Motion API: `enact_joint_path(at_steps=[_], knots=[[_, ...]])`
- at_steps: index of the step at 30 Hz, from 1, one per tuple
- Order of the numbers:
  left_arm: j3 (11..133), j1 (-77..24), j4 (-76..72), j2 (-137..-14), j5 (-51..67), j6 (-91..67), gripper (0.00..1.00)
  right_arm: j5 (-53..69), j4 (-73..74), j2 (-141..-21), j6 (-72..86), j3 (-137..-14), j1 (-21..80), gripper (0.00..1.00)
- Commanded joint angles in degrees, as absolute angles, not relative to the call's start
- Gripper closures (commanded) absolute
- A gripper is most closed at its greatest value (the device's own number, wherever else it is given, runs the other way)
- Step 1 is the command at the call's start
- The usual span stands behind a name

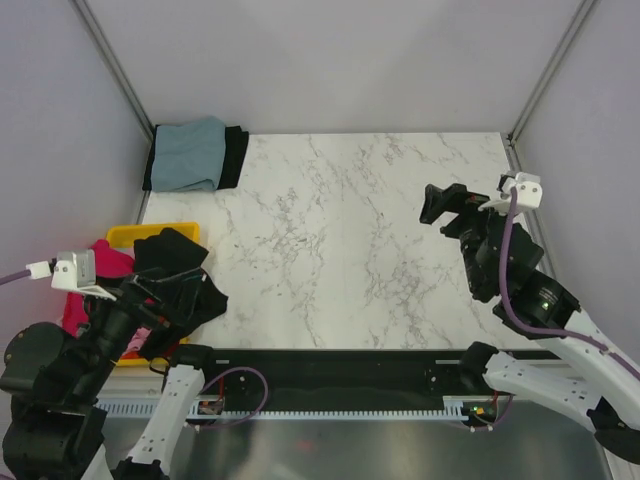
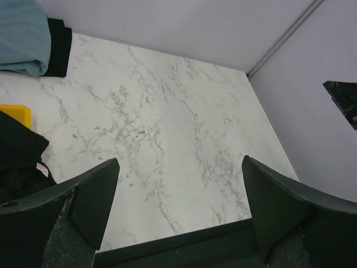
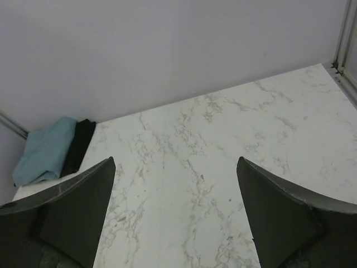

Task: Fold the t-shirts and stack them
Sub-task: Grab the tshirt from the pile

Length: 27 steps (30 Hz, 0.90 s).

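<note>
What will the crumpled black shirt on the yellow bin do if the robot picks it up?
It would probably flop and dangle, since the black t-shirt droops in soft folds over the yellow bin. It looks like thin cloth, so it is likely light for its size.

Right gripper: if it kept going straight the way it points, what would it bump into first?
Probably the bare marble table, straight ahead of the open right gripper. The folded grey-blue t-shirt and black t-shirt lie off to one side by the wall; depth is hard to judge.
</note>
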<state>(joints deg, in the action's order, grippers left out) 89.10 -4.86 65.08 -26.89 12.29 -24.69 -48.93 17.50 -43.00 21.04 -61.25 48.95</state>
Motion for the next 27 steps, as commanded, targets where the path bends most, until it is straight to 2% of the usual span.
enact_joint_path(at_steps=[1,5,10,14,17,18,24,27], knots=[[87.37,-4.92,63.10,-27.95,13.97,-22.15,0.00,-50.20,20.21,-47.54,17.14,-60.90,48.96,0.02],[84.74,-5.36,63.46,-27.07,13.10,-20.13,0.00,-43.25,21.09,-51.23,18.10,-61.78,48.96,0.02],[78.76,-5.45,65.30,-27.42,4.06,-21.00,0.00,-35.00,21.45,-55.63,20.91,-61.61,49.04,0.02],[69.45,-5.36,63.47,-31.63,-1.83,-21.19,0.00,-29.11,21.80,-57.74,23.02,-60.91,49.04,0.02],[65.23,-5.54,62.23,-38.57,-17.61,-17.50,0.01,-24.80,22.32,-57.83,24.08,-59.51,48.96,0.02],[64.17,-6.58,61.62,-40.24,-27.15,-18.71,0.00,-24.26,22.50,-57.14,24.69,-58.37,49.04,0.02],[61.87,-7.12,54.68,-53.59,-28.03,-22.06,0.00,-21.01,23.03,-53.18,26.89,-53.18,48.96,0.02],[61.70,-4.06,54.41,-60.54,-29.00,-23.82,0.00,-20.92,23.81,-52.39,26.98,-52.65,49.04,0.02]])
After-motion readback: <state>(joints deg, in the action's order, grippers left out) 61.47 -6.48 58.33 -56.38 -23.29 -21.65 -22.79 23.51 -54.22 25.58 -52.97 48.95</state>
